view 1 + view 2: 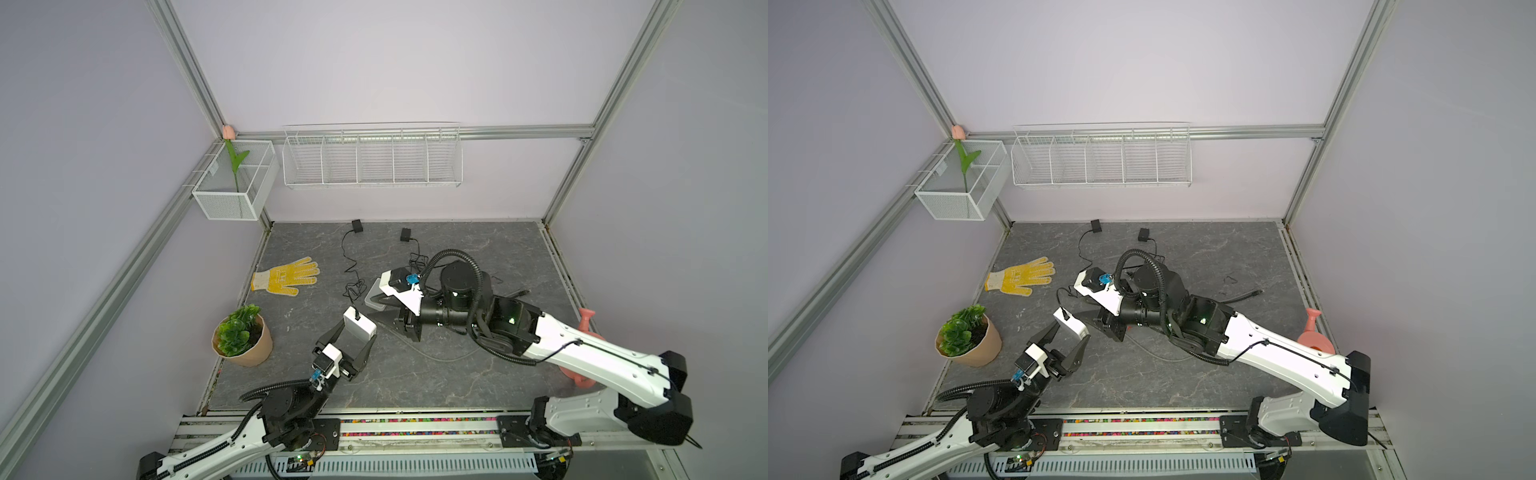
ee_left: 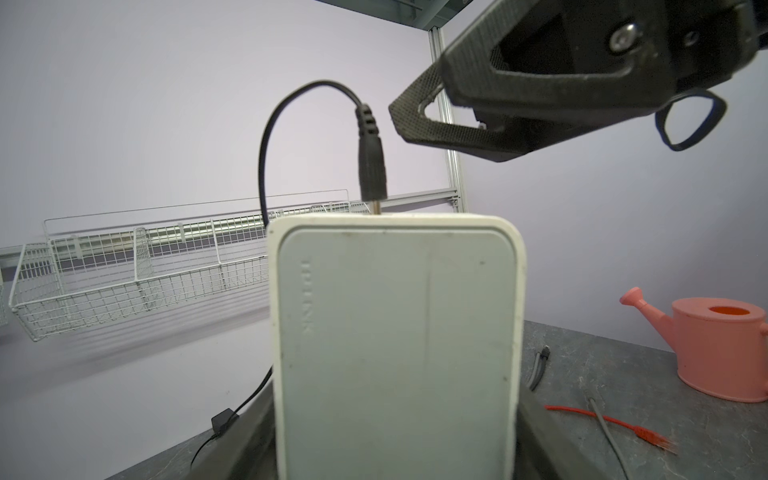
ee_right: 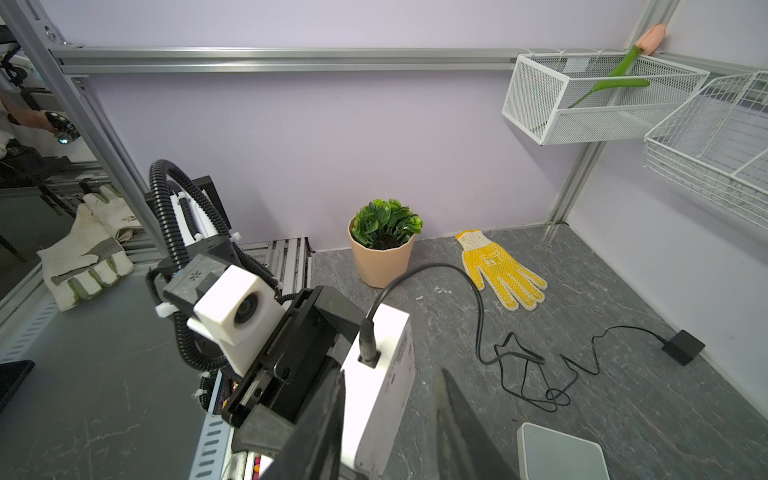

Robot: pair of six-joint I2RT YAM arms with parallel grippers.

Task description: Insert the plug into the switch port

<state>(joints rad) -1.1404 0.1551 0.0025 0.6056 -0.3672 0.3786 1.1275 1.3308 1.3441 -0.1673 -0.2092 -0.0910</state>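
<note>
A white switch (image 1: 360,328) (image 1: 1074,327) (image 2: 395,332) (image 3: 384,374) is held up off the table, with my left gripper (image 1: 359,332) (image 1: 1073,333) (image 2: 395,415) shut on its two sides. The black plug (image 1: 356,314) (image 1: 1065,314) (image 2: 372,162) (image 3: 368,338) stands in the port on the switch's upper edge. A short piece of its metal tip still shows. Its cable (image 3: 478,316) loops down to the table. My right gripper (image 1: 376,309) (image 1: 1090,318) (image 3: 392,374) is open just beside the plug, with nothing between its fingers (image 2: 457,133).
A second white box (image 1: 371,300) (image 3: 561,453) lies on the table under the right gripper. A potted plant (image 1: 243,336) and a yellow glove (image 1: 286,276) are at the left, a pink watering can (image 1: 1316,332) at the right. Black adapters (image 1: 356,225) and loose cables lie behind.
</note>
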